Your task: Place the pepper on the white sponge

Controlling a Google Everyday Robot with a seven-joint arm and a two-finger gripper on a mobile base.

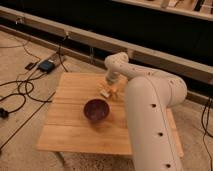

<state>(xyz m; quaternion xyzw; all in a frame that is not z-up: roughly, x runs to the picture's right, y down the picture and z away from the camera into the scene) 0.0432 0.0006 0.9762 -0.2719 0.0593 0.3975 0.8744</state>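
My gripper (108, 83) is at the end of the white arm, low over the far side of the wooden table (70, 130). Just below it lies a small cream-white block, the white sponge (104, 93). A small orange-red piece, the pepper (114, 91), shows right beside the sponge, on its right, under the arm's wrist. I cannot tell whether the pepper touches the sponge or is held. A purple bowl (96, 109) stands on the table just in front of both.
The arm's large white body (150, 120) covers the table's right side. Cables (15, 95) and a small blue box (47, 65) lie on the floor at the left. A dark wall with rails (150, 50) runs behind the table.
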